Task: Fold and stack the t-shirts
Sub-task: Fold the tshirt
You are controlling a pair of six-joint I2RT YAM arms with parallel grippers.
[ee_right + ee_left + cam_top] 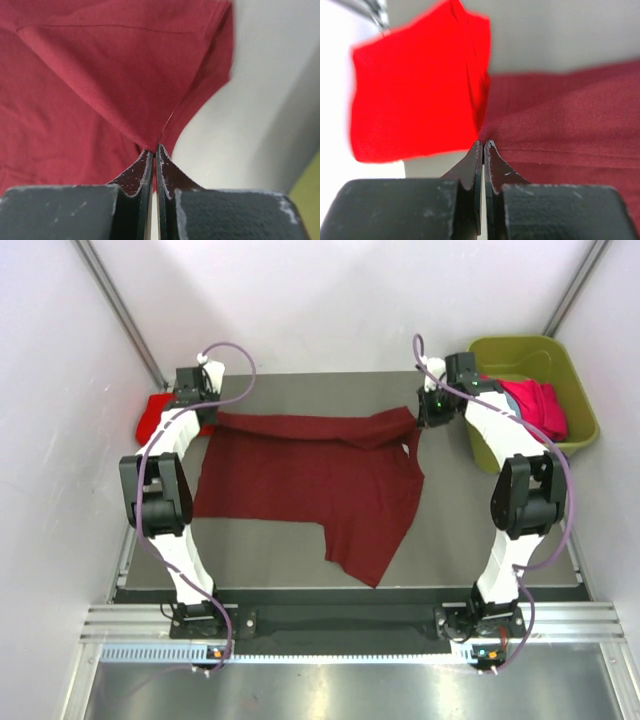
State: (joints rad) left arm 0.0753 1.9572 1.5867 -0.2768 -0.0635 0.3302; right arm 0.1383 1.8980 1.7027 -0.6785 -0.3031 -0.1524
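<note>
A dark maroon t-shirt (310,475) lies spread on the dark table, its far edge folded over and stretched between the two grippers. My left gripper (213,420) is shut on its far left corner; in the left wrist view the closed tips (483,144) meet the maroon cloth (570,120). My right gripper (420,422) is shut on the far right corner, with the cloth (115,75) drawn to a point at the tips (154,148). A folded bright red t-shirt (155,418) lies just left of the left gripper, and the left wrist view shows this red t-shirt (415,85) beside the maroon one.
An olive-green tub (520,350) stands at the far right on the table, with pink-red cloth (540,405) inside. White walls close in on the left, right and back. The table's bare near edge (260,560) runs in front of the shirt.
</note>
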